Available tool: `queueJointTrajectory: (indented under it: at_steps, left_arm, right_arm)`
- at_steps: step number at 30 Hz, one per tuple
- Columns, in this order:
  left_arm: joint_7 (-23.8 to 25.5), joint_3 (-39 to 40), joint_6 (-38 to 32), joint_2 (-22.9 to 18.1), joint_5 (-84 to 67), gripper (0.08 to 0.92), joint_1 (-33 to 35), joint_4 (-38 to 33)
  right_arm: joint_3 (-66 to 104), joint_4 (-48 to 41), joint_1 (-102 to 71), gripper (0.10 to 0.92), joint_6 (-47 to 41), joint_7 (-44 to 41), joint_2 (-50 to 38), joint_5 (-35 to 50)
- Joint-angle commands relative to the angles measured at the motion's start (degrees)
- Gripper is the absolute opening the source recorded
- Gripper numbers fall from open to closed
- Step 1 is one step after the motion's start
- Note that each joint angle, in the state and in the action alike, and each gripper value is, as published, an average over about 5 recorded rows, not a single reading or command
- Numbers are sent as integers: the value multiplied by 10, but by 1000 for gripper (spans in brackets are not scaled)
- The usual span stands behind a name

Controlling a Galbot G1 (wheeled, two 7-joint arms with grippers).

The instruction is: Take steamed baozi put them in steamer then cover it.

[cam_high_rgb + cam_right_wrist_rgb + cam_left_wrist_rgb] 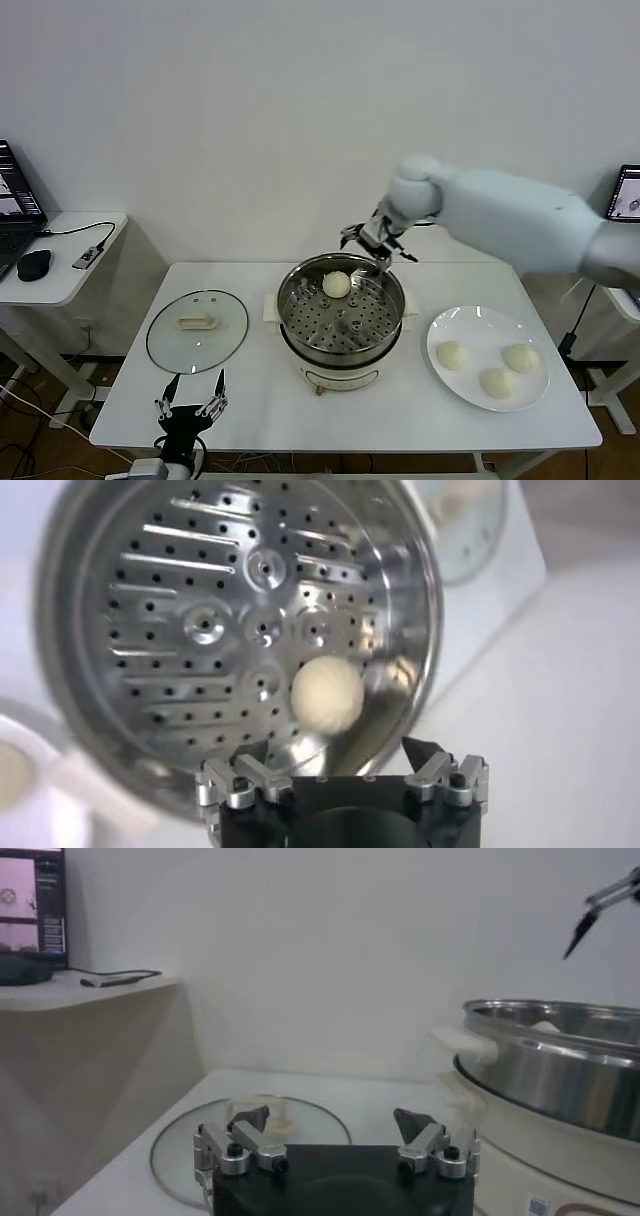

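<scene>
White table [250,400], steamer [300,330] base half-hidden

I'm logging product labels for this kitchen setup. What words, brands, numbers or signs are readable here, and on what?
None can be read.
Small label on the white electric base of the shiny steel steamer pot: too blurred to read.
Computer screens on the side desks: contents too small to read.
</scene>
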Motion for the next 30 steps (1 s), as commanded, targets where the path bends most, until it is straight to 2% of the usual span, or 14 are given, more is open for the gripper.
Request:
queueJointTrajectory:
  at_steps: [1,7,13,22,30]
  left_arm:
    - [0,1,1,3,0,823,0,-3]
    - [1,8,2,8,5,823,-2,-2]
    - [1,7,2,15,6,823,-3,-1]
    - [1,6,6,8,11,823,-4,3]
    - [2,3,7,7,13,823,-4,4]
  right_arm:
    - [-24,157,69,823,-177,-29,-180,114]
    - [-20,189,33,823,-185,-28,-282,74]
    - [81,179,-125,823,-181,-23,-327,7]
    - [221,135,-331,823,-151,-26,-327,-95]
    - [272,105,-419,823,-149,-13,-295,-115]
